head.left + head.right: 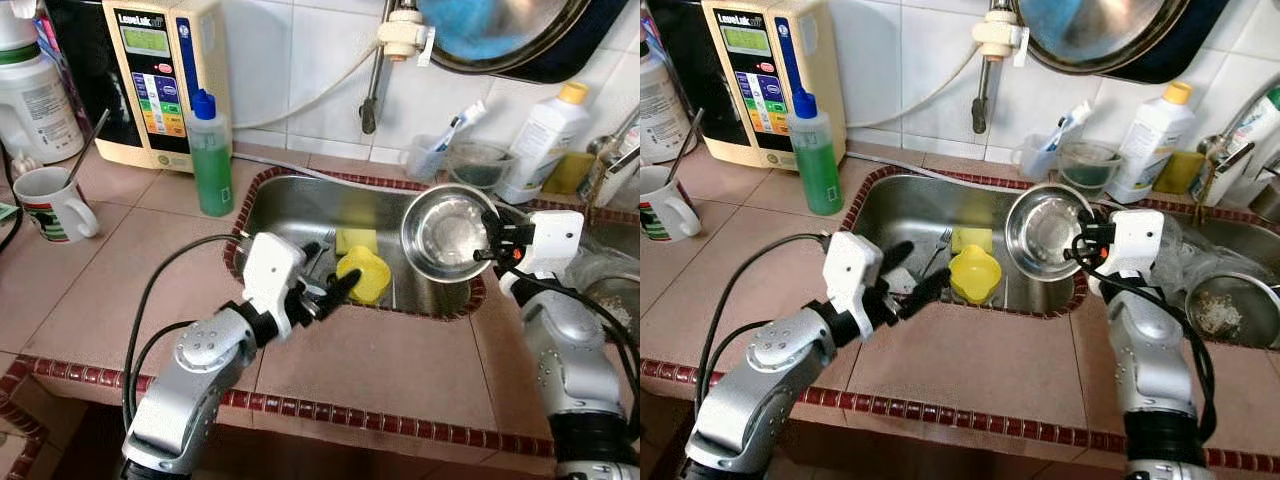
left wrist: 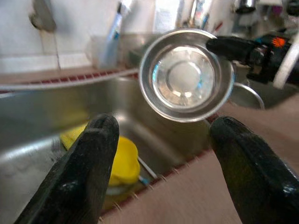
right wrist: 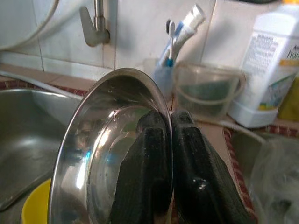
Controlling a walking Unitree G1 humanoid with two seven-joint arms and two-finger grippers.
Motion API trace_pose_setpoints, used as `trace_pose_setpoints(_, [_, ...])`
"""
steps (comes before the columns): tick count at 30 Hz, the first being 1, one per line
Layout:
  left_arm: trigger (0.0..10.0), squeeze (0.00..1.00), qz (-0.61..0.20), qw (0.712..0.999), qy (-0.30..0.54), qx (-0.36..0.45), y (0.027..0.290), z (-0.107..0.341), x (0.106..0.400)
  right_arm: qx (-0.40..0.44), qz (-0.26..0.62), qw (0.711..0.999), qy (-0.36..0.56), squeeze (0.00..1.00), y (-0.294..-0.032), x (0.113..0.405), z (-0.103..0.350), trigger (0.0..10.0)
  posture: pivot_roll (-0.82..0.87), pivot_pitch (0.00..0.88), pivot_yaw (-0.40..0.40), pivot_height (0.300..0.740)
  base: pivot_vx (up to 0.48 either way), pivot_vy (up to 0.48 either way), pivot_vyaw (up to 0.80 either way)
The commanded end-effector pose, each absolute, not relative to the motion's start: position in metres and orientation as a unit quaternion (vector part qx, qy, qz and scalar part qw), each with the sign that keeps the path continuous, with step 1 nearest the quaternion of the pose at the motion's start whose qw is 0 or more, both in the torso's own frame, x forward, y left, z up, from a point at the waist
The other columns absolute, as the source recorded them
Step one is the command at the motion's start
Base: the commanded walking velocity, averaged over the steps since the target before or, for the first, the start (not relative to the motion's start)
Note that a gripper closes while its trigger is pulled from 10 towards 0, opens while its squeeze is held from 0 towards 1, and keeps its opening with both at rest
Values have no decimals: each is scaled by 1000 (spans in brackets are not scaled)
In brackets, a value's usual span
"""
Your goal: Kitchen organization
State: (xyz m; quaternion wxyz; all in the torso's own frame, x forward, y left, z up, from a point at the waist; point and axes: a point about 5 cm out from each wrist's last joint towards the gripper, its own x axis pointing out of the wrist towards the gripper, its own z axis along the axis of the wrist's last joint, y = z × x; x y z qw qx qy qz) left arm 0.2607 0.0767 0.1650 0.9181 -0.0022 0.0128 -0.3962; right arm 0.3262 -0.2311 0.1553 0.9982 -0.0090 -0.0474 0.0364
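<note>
A round steel bowl (image 1: 447, 232) hangs above the right end of the sink (image 1: 300, 205), its inside turned toward me. My right gripper (image 1: 488, 237) is shut on the bowl's right rim, one finger inside and one outside (image 3: 159, 186). A yellow cup (image 1: 364, 273) lies in the basin beside a yellow sponge (image 1: 356, 240) and a fork (image 1: 936, 247). My left gripper (image 1: 328, 281) is open at the sink's near edge, just left of the yellow cup and apart from it.
A green soap bottle (image 1: 210, 155) stands at the sink's left corner, a water appliance (image 1: 160, 75) behind it and a mug (image 1: 52, 203) further left. The tap (image 1: 372, 70), a toothbrush cup (image 1: 432, 152), a clear tub (image 1: 478, 164) and a white bottle (image 1: 538, 140) line the back. Tiled counter (image 1: 380, 360) lies in front.
</note>
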Motion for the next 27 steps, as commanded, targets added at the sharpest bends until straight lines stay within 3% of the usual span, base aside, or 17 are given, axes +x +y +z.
trace_pose_setpoints(1, [10000,0,-415,910,12,1,70,172,253,1,44,998,-45,0,-233,327,159,10000,-127,140,-63,740,0,0,0])
trace_pose_setpoints(13, [10000,0,-422,906,26,-9,65,189,248,19,80,995,-58,0,-226,334,173,10000,-138,245,-32,740,0,0,0])
trace_pose_setpoints(27, [10000,0,-413,910,34,-24,64,201,246,74,151,985,-43,0,-213,352,184,10000,-111,297,-38,740,0,0,0])
